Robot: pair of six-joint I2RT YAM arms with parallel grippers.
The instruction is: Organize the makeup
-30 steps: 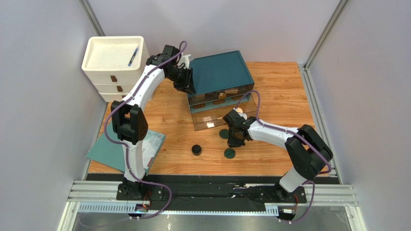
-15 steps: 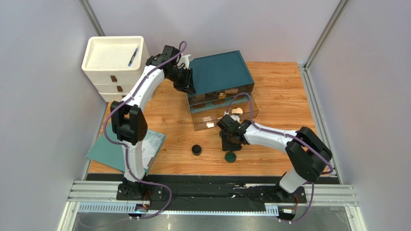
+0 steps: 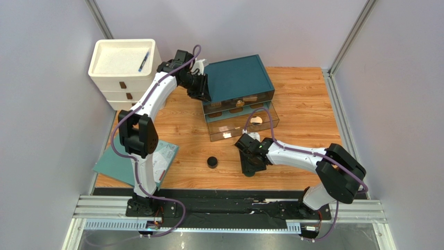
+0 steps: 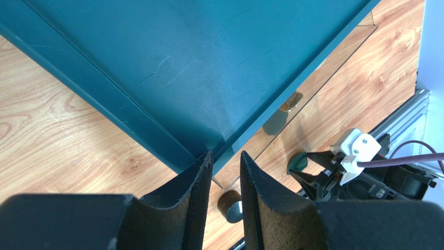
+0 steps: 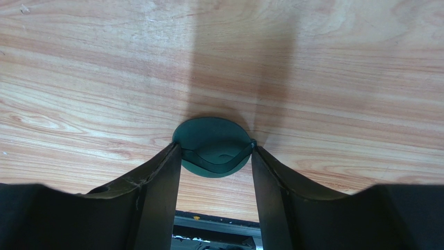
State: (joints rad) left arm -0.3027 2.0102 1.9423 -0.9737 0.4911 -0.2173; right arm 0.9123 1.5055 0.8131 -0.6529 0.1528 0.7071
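A dark green disc lies flat on the wooden table. My right gripper is open and low over it, one fingertip on each side of its rim; in the top view this gripper covers the disc. A black round jar stands to the left of it. A gold-rimmed compact lies in the pulled-out clear drawer of the teal organizer box. My left gripper hangs at the box's near-left corner, with a narrow gap between its jaws and nothing held.
A white drawer unit stands at the back left with a blue pen on top. A teal booklet lies at the left front by the left arm's base. Metal rails run along the near and right table edges.
My right gripper has moved from beside the clear drawer toward the near edge, over the front green disc, and its jaws have gone from shut to open. The left arm has not moved.
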